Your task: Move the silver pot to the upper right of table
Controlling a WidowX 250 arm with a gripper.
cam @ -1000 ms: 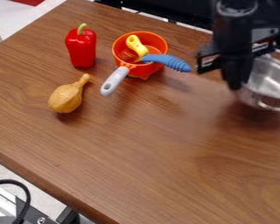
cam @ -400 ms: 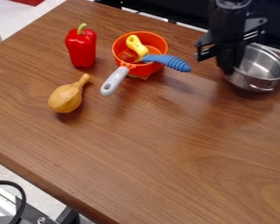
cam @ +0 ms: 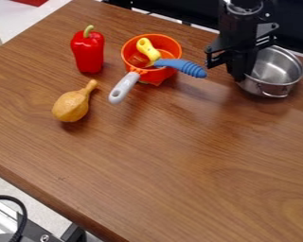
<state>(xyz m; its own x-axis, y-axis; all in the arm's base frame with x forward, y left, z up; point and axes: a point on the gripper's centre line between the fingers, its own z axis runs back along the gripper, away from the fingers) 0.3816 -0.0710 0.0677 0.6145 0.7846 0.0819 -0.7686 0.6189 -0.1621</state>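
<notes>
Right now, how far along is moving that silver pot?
Looks done: the silver pot is at the table's upper right. In hand: the gripper holds its left side. Left: probably letting go and backing away; whether the pot sits flat, I can't tell.

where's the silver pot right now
In the camera view the silver pot is at the upper right, beside the end effector, to the right of the orange pan.

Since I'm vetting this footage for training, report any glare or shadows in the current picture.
Camera view: bright glints on the silver pot; pale sheen on the wooden table; small highlights on the red bell pepper; soft dark shadow beside the tan toy drumstick.
</notes>
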